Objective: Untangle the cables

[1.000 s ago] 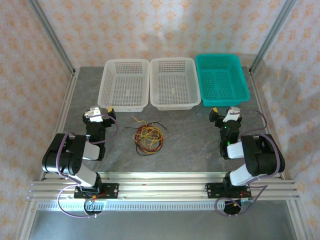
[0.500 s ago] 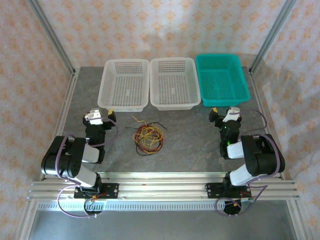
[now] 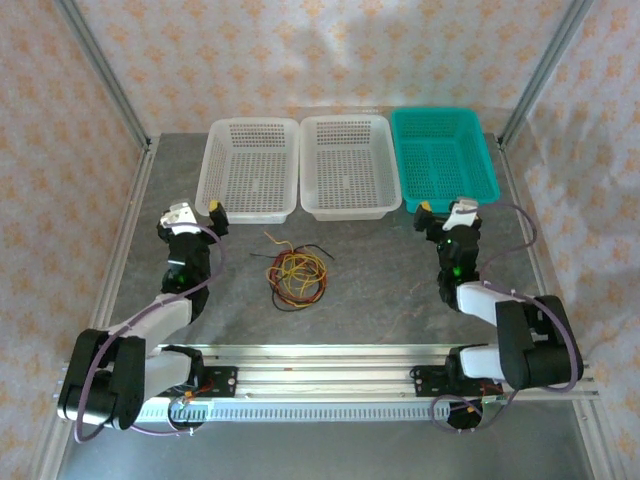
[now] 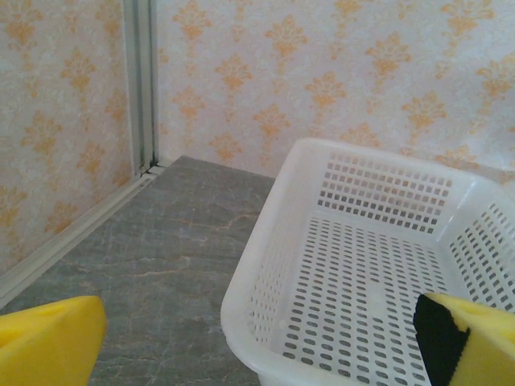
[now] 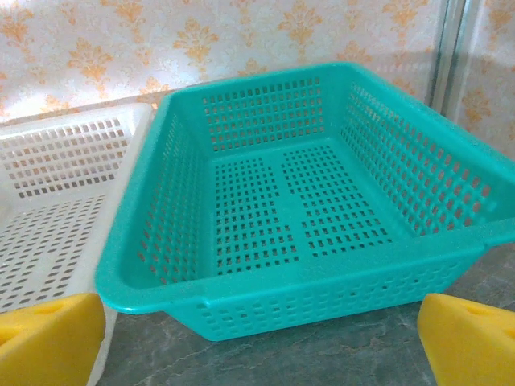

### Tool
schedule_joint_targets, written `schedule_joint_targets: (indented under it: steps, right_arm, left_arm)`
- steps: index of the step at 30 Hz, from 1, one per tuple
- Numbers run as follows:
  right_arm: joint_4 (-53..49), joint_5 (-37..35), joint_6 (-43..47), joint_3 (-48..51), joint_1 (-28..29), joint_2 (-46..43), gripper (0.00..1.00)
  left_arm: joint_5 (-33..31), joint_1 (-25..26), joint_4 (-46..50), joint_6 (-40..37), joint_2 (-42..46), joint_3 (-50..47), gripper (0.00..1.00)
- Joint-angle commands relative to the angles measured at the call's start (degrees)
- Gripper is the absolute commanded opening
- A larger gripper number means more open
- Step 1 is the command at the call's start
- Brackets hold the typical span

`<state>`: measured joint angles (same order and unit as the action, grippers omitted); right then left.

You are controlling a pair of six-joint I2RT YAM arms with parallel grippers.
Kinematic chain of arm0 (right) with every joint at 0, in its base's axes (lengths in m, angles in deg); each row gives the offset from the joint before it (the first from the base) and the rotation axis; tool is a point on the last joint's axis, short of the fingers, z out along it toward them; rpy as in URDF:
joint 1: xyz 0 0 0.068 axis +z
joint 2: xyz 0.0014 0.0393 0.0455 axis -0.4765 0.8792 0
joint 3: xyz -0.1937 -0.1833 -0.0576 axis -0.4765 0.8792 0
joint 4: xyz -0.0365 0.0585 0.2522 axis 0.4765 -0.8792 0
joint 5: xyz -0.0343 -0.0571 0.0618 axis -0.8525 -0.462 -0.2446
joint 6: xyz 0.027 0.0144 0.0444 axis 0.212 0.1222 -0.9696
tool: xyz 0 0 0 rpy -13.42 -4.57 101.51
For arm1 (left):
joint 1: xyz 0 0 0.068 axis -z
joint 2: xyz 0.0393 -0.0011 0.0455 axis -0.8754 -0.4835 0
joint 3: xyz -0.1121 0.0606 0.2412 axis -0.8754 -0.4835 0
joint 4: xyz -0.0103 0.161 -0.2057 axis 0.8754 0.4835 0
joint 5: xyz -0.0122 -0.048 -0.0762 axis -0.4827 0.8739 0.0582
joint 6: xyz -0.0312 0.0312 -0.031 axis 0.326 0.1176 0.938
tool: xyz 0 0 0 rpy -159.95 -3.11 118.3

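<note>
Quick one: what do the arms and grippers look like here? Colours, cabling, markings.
Both arms are black with white link shells: left arm, right arm. A purple-grey cable loops along each. The left gripper and right gripper carry yellow fingertips and a white wrist block. A green light glows on the right arm. No readable markings.

Grey stone-look tabletop [image 3: 380, 270]; orange-patterned wallpaper walls [image 3: 300, 50]; aluminium corner posts [image 3: 104, 70].
</note>
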<state>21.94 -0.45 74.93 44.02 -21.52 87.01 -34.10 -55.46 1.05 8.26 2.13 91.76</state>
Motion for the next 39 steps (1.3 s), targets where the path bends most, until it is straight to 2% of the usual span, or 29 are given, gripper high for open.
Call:
schedule_joint_targets:
  steps: [1, 3, 7, 11, 15, 22, 26, 31, 36, 39]
  right_arm:
    - [-11.11, -2.04, -3.11, -3.83, 1.45, -2.13, 1.00]
    - [-14.91, -1.99, -5.07, -5.09, 1.94, -3.32, 1.00]
    - [-25.24, -4.50, -15.05, -8.85, 2.01, -5.62, 1.00]
    - [-37.62, -2.38, -17.45, -15.12, 1.96, -5.14, 1.00]
    - [-43.05, 0.63, -19.29, -17.18, 1.94, -4.58, 1.00]
    - [-44.73, 10.82, -19.76, -14.68, 1.99, -8.67, 1.00]
    - [-46.26, 13.86, -21.16, -14.08, 2.44, -9.16, 1.00]
    - [-47.07, 15.20, -22.91, -13.29, 5.56, -10.34, 1.00]
    - [-49.21, 12.83, -23.59, -13.70, 11.24, -10.65, 1.00]
    - [-49.17, 13.05, -24.62, -13.39, 14.59, -10.34, 1.00]
  left_arm:
    - [-2.05, 0.26, 10.63, 6.62, 3.46, 2.80, 0.99]
    - [-3.95, 0.27, 14.19, 11.13, 5.32, 3.71, 1.00]
    - [-8.69, 0.25, 29.69, 21.99, 5.99, 9.31, 0.99]
    - [-4.18, 0.23, 34.97, 24.49, 6.77, 11.12, 0.99]
    - [1.43, 0.26, 37.18, 25.38, 8.39, 11.47, 0.99]
    - [11.25, 0.52, 43.58, 23.85, 8.92, 12.96, 1.00]
    - [14.67, 1.76, 47.05, 23.76, 9.14, 13.05, 0.99]
    - [17.69, 6.09, 49.45, 23.76, 9.23, 12.11, 0.99]
    - [22.28, 9.44, 47.73, 24.62, 9.29, 8.59, 0.99]
    - [21.84, 12.20, 47.27, 25.02, 8.44, 7.47, 0.99]
